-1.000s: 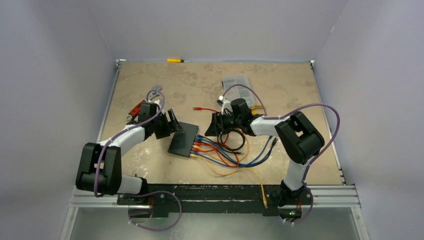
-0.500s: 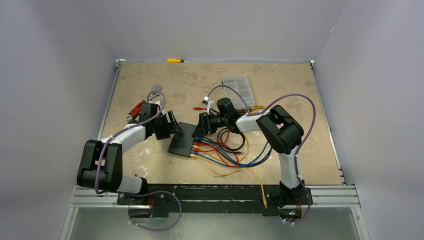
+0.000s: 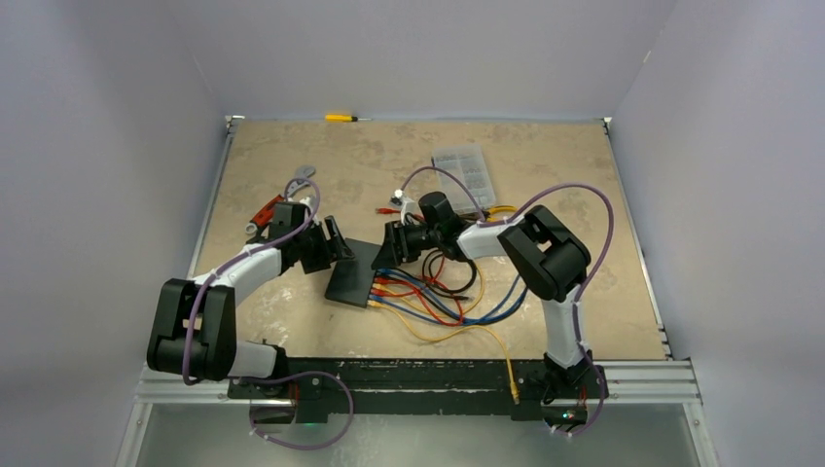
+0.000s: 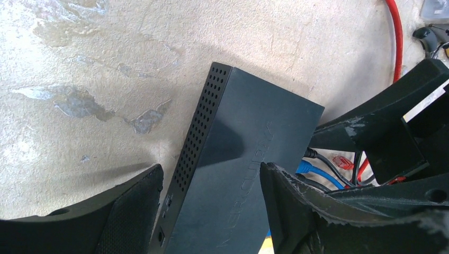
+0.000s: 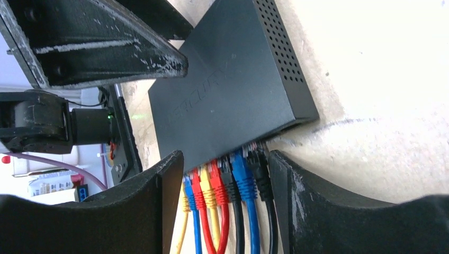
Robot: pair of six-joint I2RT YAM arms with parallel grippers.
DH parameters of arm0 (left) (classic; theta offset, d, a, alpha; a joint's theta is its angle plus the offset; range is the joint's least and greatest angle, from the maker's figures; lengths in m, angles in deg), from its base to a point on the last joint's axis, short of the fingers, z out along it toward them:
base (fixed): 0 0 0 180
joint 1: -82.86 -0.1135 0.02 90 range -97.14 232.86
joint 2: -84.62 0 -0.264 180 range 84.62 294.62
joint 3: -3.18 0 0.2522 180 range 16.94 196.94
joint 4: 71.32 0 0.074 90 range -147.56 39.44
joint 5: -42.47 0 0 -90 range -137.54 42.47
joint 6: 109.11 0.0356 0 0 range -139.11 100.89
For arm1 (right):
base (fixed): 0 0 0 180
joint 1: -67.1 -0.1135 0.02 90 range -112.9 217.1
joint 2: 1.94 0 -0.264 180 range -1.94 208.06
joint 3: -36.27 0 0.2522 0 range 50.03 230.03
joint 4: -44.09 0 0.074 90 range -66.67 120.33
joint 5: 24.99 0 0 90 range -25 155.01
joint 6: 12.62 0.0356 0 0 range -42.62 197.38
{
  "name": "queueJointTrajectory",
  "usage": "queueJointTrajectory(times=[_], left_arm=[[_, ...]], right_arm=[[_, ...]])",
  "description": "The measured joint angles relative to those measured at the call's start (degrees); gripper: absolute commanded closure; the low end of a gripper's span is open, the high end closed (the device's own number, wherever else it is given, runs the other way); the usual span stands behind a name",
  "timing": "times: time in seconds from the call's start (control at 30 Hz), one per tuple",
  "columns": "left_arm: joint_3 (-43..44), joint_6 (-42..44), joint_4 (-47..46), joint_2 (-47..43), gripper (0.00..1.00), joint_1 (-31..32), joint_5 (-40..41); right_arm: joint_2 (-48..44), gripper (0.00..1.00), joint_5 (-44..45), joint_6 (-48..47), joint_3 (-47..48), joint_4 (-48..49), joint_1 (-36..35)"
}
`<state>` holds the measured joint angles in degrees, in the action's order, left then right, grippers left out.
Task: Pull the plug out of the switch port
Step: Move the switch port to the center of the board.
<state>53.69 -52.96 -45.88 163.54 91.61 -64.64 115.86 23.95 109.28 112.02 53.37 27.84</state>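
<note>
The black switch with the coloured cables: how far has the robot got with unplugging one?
Done: both hands are at the switch. In hand: the left hand straddles the end opposite the ports, whether clamped I cannot tell; the right hand is open around the row of plugs. Left: every visible plug sits in its port, so gripping one and pulling it remain.

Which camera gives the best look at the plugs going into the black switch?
The right wrist view. There the plugs fill the foreground in a row, each colour distinct, seated in the switch. The left wrist view catches only a few of them past the switch's far edge. The top view shows them tiny.
</note>
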Motion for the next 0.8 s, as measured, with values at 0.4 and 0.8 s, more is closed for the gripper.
queueJointTrajectory(times=[0.4,0.8], left_arm=[[0.00,0.02,-0.02,1.14,0.37,0.00,-0.07],[-0.63,0.00,-0.50,1.16,0.44,0.00,-0.81]], right_arm=[[-5.62,0.39,1.62,-1.55,-6.25,-2.95,2.69],[-5.64,0.45,1.18,-2.36,-6.69,-3.74,4.04]])
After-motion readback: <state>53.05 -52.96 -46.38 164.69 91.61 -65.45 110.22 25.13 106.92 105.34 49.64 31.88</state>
